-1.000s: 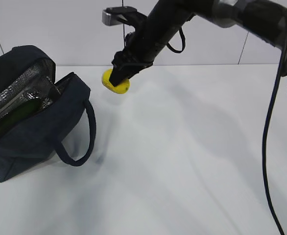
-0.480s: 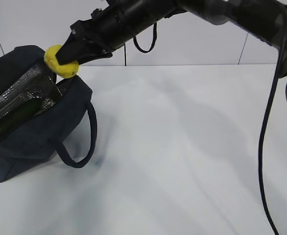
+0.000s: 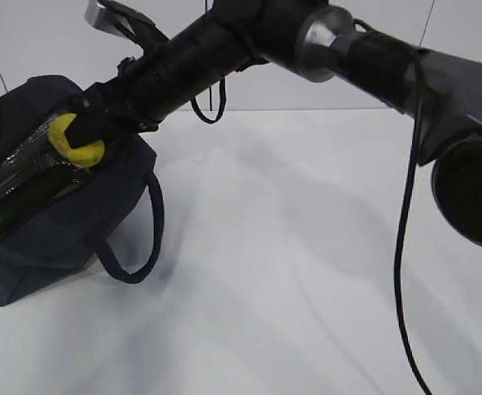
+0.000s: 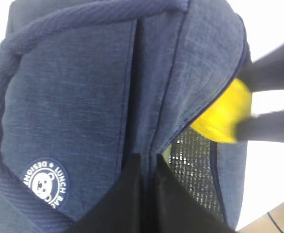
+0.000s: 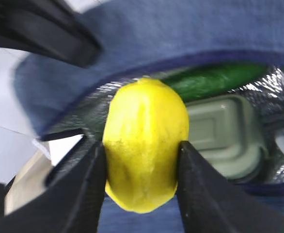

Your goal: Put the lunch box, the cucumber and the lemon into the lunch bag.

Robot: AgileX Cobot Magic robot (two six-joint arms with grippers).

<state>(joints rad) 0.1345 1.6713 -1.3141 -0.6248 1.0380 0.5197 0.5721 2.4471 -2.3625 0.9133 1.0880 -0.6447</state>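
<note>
My right tool (image 5: 141, 187) pinches the lemon (image 5: 144, 155) directly over the lunch bag (image 3: 52, 222) mouth; below it lie the cucumber (image 5: 214, 80) and lunch box (image 5: 224, 131). Last item: I judge lowering, then spreading, comes next. My left tool (image 4: 149, 194) grips the bag's flap.

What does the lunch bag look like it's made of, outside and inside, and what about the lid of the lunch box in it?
The lunch bag looks like woven navy fabric with a matte finish: a fine diagonal weave shows, and the handle is ribbed. Its lining appears to be silvery foil, shiny with a gridded, crinkled texture. The lunch box lid looks like pale green moulded plastic, smooth with a slight sheen, though the view is soft.
</note>
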